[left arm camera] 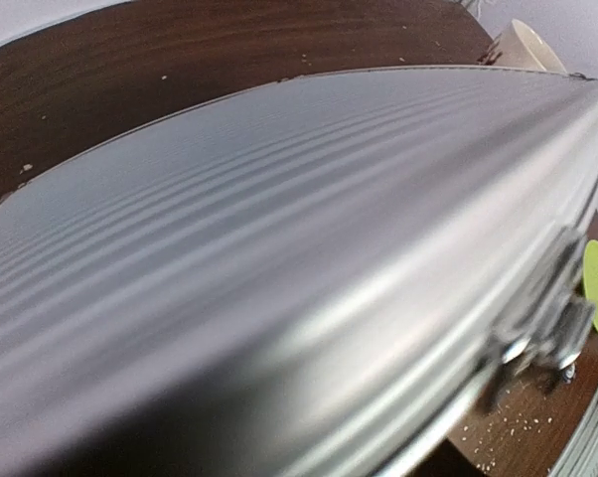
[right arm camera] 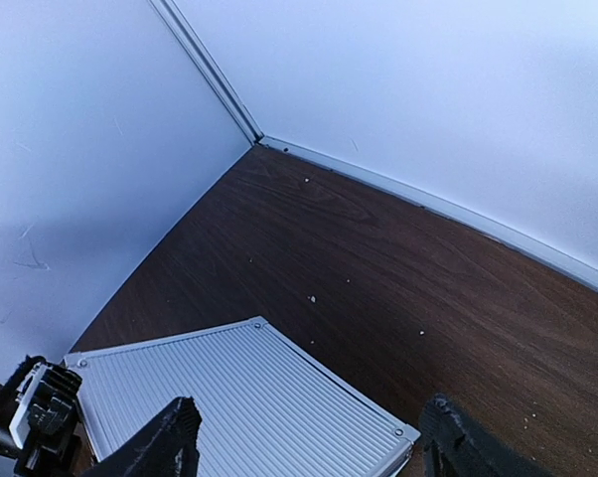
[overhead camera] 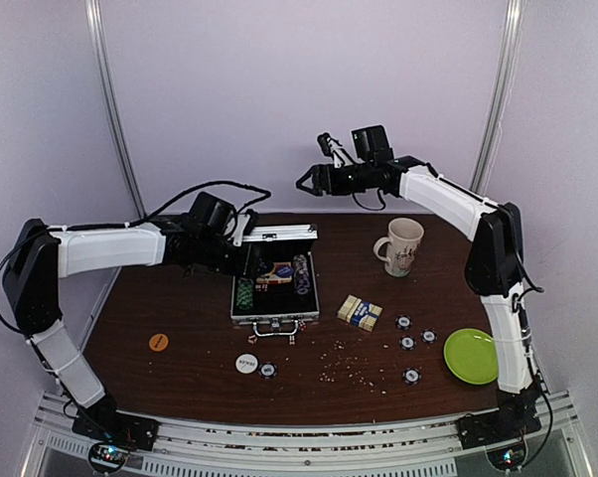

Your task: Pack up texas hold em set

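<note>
The silver case [overhead camera: 274,298] lies open mid-table, with chips and a card deck [overhead camera: 275,273] inside. Its ribbed lid [overhead camera: 280,237] stands partly raised. My left gripper [overhead camera: 241,231] is at the lid's left edge; the lid [left arm camera: 279,248] fills the left wrist view and hides the fingers. My right gripper [overhead camera: 307,181] hangs open and empty high above the lid [right arm camera: 239,397], its fingertips [right arm camera: 170,442] spread wide. On the table lie a second card deck [overhead camera: 360,312], several dark chips [overhead camera: 407,343], a white disc [overhead camera: 246,364] and an orange disc [overhead camera: 158,342].
A cream mug [overhead camera: 402,245] stands right of the case. A lime green plate [overhead camera: 471,356] sits at the front right. Crumbs [overhead camera: 349,363] are scattered in front of the case. Walls close the table at the back and left.
</note>
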Robot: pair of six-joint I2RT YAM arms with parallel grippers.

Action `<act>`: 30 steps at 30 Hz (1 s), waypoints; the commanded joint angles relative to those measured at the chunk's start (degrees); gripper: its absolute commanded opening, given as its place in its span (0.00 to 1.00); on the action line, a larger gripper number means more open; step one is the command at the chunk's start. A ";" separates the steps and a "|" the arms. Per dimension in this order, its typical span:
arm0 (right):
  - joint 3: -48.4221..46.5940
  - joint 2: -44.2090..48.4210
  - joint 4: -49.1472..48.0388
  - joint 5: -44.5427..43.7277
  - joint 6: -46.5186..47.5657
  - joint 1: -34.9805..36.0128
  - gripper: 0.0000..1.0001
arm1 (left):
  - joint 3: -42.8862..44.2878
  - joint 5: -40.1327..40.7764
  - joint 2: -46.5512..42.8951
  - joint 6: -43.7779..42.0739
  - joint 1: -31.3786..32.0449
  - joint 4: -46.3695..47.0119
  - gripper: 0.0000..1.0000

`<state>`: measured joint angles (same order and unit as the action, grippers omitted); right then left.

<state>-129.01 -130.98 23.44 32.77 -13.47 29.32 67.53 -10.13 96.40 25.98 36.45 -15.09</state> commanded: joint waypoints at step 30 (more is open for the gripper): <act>36.10 13.83 12.98 -13.95 47.88 18.05 0.46 | 29.95 7.32 14.13 -7.01 -6.04 -7.40 0.63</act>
<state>-86.13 -112.55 32.95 22.79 32.91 46.33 96.25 -2.09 110.48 19.40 31.11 -22.90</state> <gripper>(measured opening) 0.462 0.630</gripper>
